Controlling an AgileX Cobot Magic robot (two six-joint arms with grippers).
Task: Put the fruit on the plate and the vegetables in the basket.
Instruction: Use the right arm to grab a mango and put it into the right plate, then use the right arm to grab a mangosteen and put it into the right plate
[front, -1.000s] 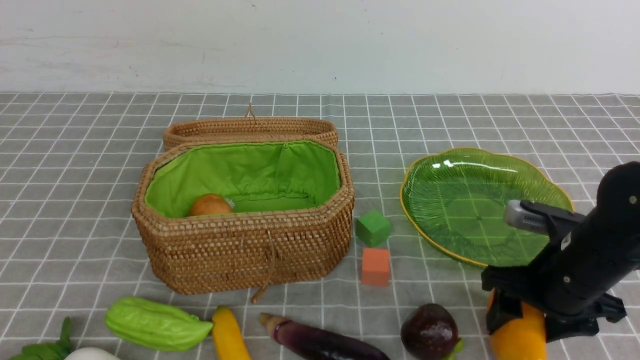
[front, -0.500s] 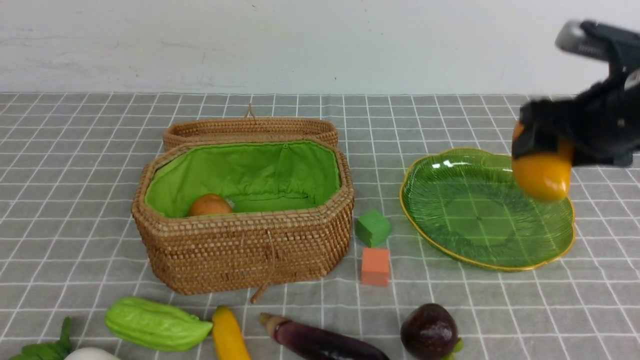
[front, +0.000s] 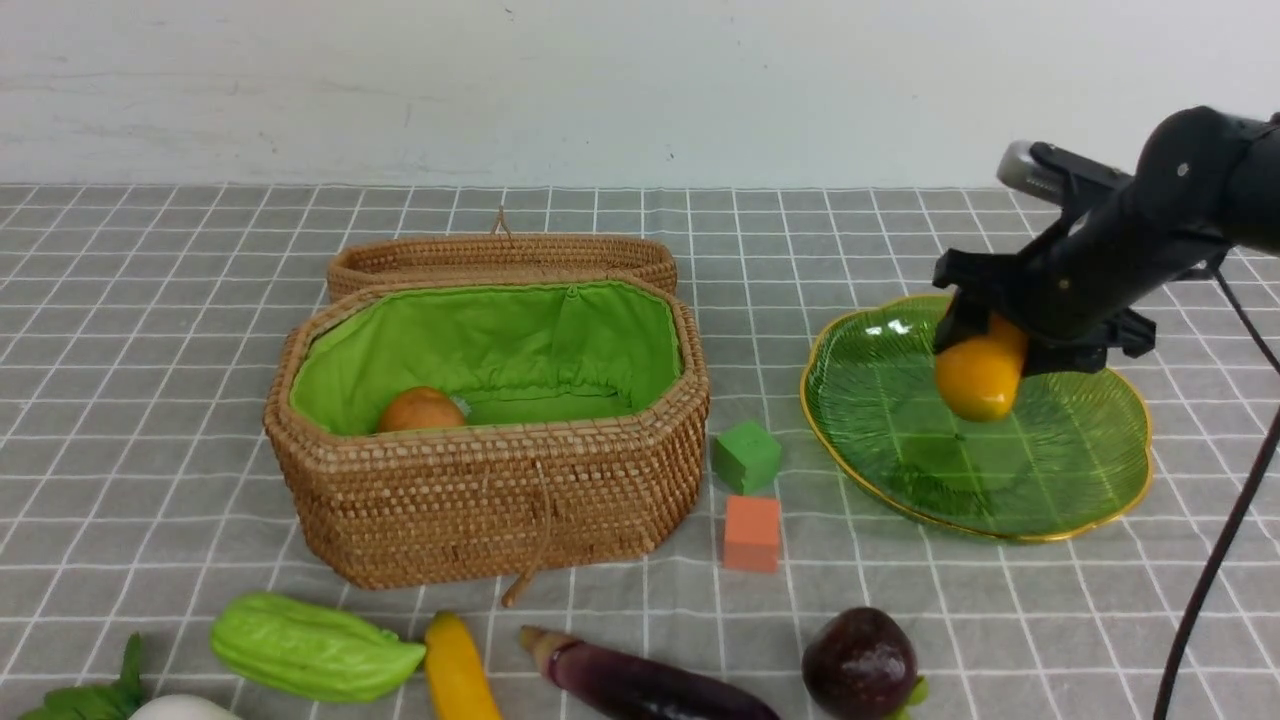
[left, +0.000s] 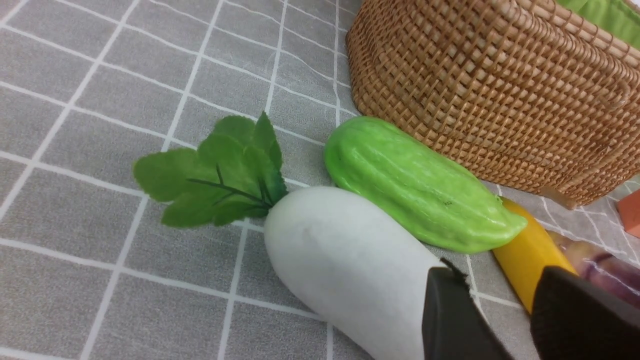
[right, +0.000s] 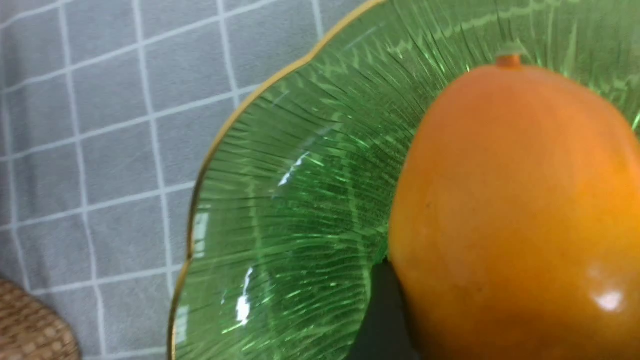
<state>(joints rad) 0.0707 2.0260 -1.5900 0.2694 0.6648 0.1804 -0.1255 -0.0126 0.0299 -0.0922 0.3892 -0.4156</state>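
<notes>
1. Front view: the mango (front: 980, 378) hangs just above the plate (front: 1060, 505), over its far middle. The right end effector (front: 985, 340) grips its upper end, jaws standing wide around the plump fruit.
2. In the right wrist view the ribbed green glass lies beneath the mango. A dark shadow under it suggests a small gap, though contact cannot be ruled out.
3. The step in hand is the set-down. It is best to lower the mango until its underside rests near the plate's centre and only then part the jaws. Dropped from height, the rounded piece could roll toward the wavy rim or knock the glass.
4. The right arm reaches in from the right. Its forearm slants down toward the plate, and the end effector points downward and leftward.
5. Further out, the mangosteen (front: 858, 665) and banana (front: 458, 672) lie on the worktop (front: 150, 350), not yet plated.
6. The left end effector (left: 505, 320) hovers low by the radish (left: 345, 265) and gourd (left: 420, 185), jaws partly apart and empty.
</notes>
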